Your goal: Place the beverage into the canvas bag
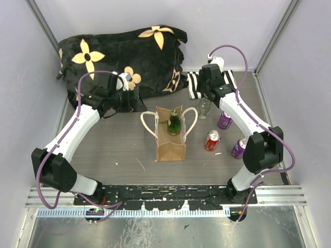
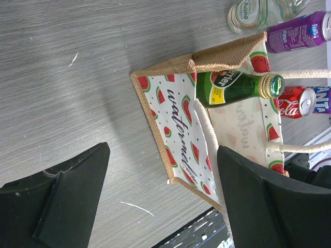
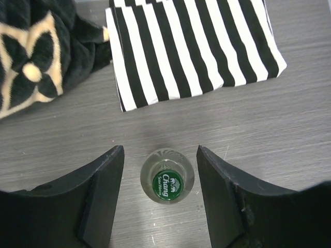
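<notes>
The tan canvas bag point(image 1: 170, 142) with white rope handles stands upright mid-table, its sides point(image 2: 178, 111) printed with watermelons. A green glass bottle point(image 1: 174, 123) point(image 2: 232, 88) stands inside it, neck above the rim. To its right a clear Chang bottle point(image 1: 204, 107) point(image 3: 167, 178) stands upright on the table. My right gripper point(image 1: 205, 96) point(image 3: 160, 151) hovers over it, open, one finger on each side with a gap to the glass. Left of the bag, my left gripper point(image 1: 138, 101) point(image 2: 164, 150) is wide open and holds nothing.
A black flowered cushion point(image 1: 124, 57) fills the back left. A black-and-white striped cloth point(image 1: 212, 82) point(image 3: 191, 46) lies behind the clear bottle. A red cola can point(image 1: 212, 140) and two purple cans point(image 1: 224, 120) point(image 1: 239, 148) stand right of the bag.
</notes>
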### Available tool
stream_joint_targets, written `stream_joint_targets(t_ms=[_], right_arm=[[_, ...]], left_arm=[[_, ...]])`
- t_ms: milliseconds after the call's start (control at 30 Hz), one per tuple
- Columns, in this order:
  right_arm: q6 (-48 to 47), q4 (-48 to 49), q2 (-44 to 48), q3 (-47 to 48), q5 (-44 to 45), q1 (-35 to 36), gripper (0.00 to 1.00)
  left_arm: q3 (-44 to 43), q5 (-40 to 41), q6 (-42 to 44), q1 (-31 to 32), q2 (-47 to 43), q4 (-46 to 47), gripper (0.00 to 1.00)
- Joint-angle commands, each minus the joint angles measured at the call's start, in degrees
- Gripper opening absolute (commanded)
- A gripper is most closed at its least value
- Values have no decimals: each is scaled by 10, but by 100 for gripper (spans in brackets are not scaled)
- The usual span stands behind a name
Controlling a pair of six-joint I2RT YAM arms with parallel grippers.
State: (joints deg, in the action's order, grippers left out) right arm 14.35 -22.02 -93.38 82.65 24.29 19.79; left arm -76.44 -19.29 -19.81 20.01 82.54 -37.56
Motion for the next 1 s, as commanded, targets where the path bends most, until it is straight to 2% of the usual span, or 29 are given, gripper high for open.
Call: stream_joint_targets(t_ms=[0, 433, 767, 967], right_arm=[[19, -6, -17, -7, -24, -10, 64], [33, -65, -55, 10, -21, -17, 62], [38, -89, -51, 17, -14, -18, 57], [35, -100, -51, 30, -8, -18, 50]], left_arm=[[3, -10, -1, -1, -9, 10, 92], [1, -7, 4, -1, -9, 6, 92], [1, -8, 4, -1, -5, 7, 92], [4, -10, 1, -1, -6, 9, 92]])
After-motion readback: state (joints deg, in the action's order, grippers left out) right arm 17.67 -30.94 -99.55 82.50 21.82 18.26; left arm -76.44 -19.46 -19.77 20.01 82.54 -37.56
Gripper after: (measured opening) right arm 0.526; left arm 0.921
